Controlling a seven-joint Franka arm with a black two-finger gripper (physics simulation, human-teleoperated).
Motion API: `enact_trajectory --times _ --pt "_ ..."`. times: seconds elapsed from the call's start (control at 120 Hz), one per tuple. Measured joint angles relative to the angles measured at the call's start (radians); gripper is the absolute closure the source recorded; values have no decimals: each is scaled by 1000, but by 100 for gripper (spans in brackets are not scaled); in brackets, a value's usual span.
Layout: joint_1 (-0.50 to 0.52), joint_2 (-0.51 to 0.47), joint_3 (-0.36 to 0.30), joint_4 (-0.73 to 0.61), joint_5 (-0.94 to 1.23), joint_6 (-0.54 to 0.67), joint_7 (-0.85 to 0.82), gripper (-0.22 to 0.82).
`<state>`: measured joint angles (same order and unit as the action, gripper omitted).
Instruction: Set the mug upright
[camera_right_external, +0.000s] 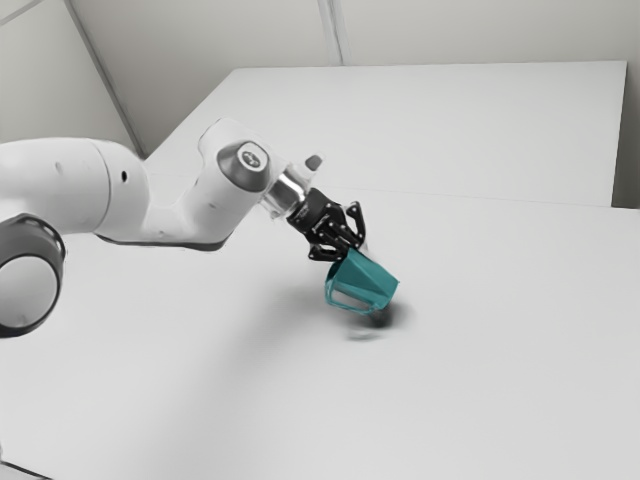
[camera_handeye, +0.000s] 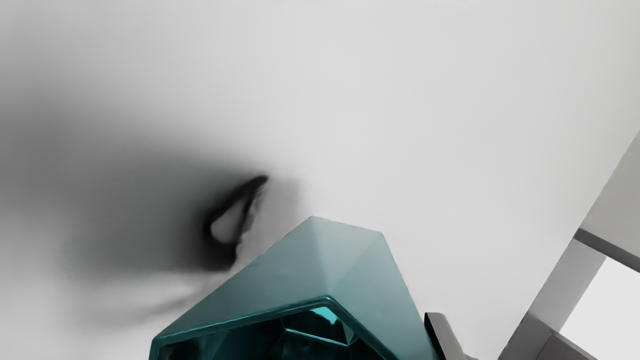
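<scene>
- Mug (camera_right_external: 362, 282): tilted, not upright. Mouth toward the jaws & the ext. view's left, base lower & toward the ext. view's right.
- Location: over the middle part of the surface (camera_right_external: 480, 390), well apart from the corner bit that shows at the ext. view's lower left. Handle (camera_right_external: 347, 307) on the mug's underside.
- Height: dark shadow (camera_right_external: 381, 319) just under the low side of the base. Mug looks slightly off the surface, approx.; can't be sure there's no contact at one edge.
- Jaws: at the mouth end, standing partly apart w/ the mug in their hold, judging by how it hangs tilted. One finger (camera_handeye: 444, 336) is against the outer wall in the wrist view; the mug hides the other, so exact grip (across body or over the rim) can't be told.
- Done, as far as shown: mug is in hand, base already lower than mouth, i.e. prob. part-way to upright.
- Left: rest of the tilt needs taking out so the base sits flat, then mug down on the surface, then release.
- Status: approx. mid-task by the look of it; not complete w/ the mug at this angle.
- Risk: letting go now would prob. tip it onto its handle side.
</scene>
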<state>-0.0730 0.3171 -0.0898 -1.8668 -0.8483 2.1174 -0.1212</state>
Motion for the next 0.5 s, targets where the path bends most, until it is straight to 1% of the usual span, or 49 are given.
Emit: enact_trajectory --times 0.158,0.325,0.408,0.5 --pt "-1 -89 1 -6 320 10 -28 78" --pt "3 -142 5 -13 633 14 -57 78" --pt "6 -182 6 -44 740 14 -69 78" --pt "8 -226 5 -85 806 15 -80 78"
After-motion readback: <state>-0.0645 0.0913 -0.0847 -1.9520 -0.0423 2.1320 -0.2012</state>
